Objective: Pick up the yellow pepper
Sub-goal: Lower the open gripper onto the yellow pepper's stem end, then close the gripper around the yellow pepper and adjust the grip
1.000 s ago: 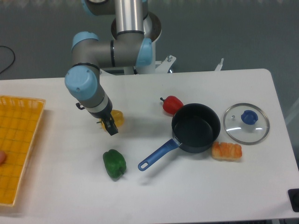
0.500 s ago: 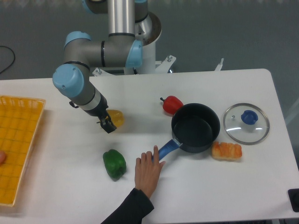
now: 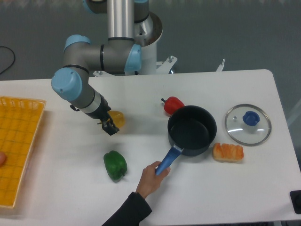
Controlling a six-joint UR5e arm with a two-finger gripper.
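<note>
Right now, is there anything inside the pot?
Empty. The pot shows only its bare dark bottom, and its glass lid lies on the table beside it.

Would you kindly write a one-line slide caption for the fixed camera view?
UR5e claw at the yellow pepper while a person's hand grips the blue pan handle.

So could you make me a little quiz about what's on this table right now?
1. True or false: the tool is right beside the yellow pepper.
2. What grips the pan's blue handle? A) the tool B) a person's hand C) nothing
3. Fill in: the glass lid lies to the ___ of the pan in the picture.

Key: 1 true; 2 B; 3 right.
</note>
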